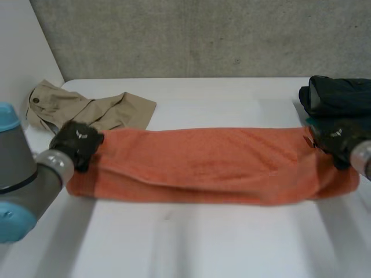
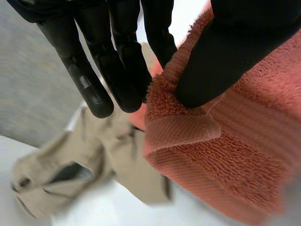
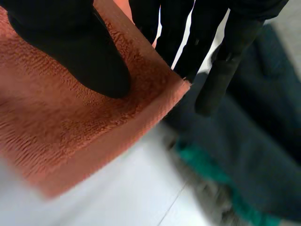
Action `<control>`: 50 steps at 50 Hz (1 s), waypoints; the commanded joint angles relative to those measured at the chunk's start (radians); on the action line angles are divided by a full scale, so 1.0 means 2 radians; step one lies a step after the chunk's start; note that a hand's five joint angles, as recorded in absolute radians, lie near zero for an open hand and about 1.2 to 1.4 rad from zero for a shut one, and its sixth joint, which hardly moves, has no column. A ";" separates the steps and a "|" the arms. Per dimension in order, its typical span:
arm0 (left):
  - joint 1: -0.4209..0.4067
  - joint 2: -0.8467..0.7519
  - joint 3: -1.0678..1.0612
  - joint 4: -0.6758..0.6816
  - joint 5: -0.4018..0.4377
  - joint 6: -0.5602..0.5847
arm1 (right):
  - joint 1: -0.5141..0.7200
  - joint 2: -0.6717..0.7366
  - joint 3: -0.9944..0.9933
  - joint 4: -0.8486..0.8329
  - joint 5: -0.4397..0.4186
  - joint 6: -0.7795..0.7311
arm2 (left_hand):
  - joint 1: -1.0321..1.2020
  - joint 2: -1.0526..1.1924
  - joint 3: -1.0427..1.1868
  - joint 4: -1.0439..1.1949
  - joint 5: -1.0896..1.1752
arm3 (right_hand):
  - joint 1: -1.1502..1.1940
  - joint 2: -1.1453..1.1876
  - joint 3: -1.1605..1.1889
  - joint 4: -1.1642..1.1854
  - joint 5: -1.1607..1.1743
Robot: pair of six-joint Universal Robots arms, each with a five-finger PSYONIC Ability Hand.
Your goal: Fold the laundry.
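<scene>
1. A long orange terry towel (image 1: 208, 165), folded lengthwise into a band, is held up above the white table (image 1: 191, 243) and stretches from one hand to the other
2. The left hand (image 1: 76, 143) is at the far corner of the towel's left end. Its thumb (image 2: 221, 52) presses into the hemmed edge from above and its straight fingers (image 2: 120, 66) lie on the other side of that edge, so the corner is pinched between them
3. Just past those fingertips lies a crumpled beige cloth garment (image 2: 70, 174) with a round button, its near edge meeting the towel beside the left hand
4. The right hand (image 1: 335, 139) is at the far corner of the towel's right end. Its thumb (image 3: 75, 52) is set down on the towel's pile a little in from the corner, and its fingers (image 3: 221, 70) run past the corner's edge on the other side, nipping the corner against the thumb
5. Under and beyond the right fingertips sits a heap of dark clothing (image 3: 254, 155), with a strip of teal-green cloth (image 3: 211, 176) showing at the side nearer the thumb; the heap is just beside the towel's right end
6. A grey concrete wall (image 1: 203, 35) stands beyond both sets of fingertips, at the table's far edge
</scene>
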 commanded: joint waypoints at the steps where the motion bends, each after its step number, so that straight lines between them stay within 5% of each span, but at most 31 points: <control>1: -0.009 -0.126 0.132 0.043 -0.026 0.001 | 0.024 0.100 -0.113 -0.096 0.047 0.035 | 0.134 0.097 0.101 0.096 0.109 | 0.148 0.108 0.103 0.098 0.098; 8: -0.013 -0.210 0.251 0.043 -0.075 0.003 | 0.043 0.192 -0.225 -0.112 0.071 0.034 | 0.134 0.097 0.101 0.096 0.109 | 0.148 0.108 0.103 0.098 0.098; 15: -0.020 -0.256 0.318 0.049 -0.076 0.002 | 0.060 0.264 -0.317 -0.120 0.081 0.033 | 0.134 0.097 0.101 0.096 0.109 | 0.148 0.108 0.103 0.098 0.098; 16: -0.026 -0.265 0.333 0.049 -0.077 0.003 | 0.061 0.270 -0.328 -0.121 0.087 0.031 | -0.338 -0.375 -0.371 -0.376 -0.363 | -0.065 -0.105 -0.110 -0.115 -0.115; 17: -0.030 -0.268 0.334 0.049 -0.076 0.003 | 0.064 0.275 -0.335 -0.120 0.092 0.031 | -0.476 -0.514 -0.510 -0.514 -0.502 | -0.354 -0.394 -0.399 -0.404 -0.403; 18: -0.037 -0.271 0.335 0.049 -0.073 0.003 | 0.067 0.278 -0.340 -0.118 0.098 0.030 | -0.416 -0.453 -0.449 -0.454 -0.441 | -0.463 -0.503 -0.508 -0.513 -0.513; 29: -0.065 -0.216 0.292 0.049 -0.077 -0.004 | 0.086 0.151 -0.226 -0.114 0.098 0.080 | -0.476 -0.514 -0.510 -0.514 -0.502 | -0.463 -0.503 -0.508 -0.513 -0.513; 34: -0.065 -0.154 0.228 0.048 -0.076 -0.014 | 0.071 0.062 -0.136 -0.073 0.040 0.103 | -0.476 -0.514 -0.510 -0.514 -0.502 | -0.463 -0.503 -0.508 -0.513 -0.513; 50: -0.066 -0.070 0.078 0.063 -0.045 -0.071 | -0.048 0.034 -0.031 0.014 -0.056 0.132 | -0.476 -0.514 -0.510 -0.514 -0.502 | -0.335 -0.375 -0.380 -0.385 -0.384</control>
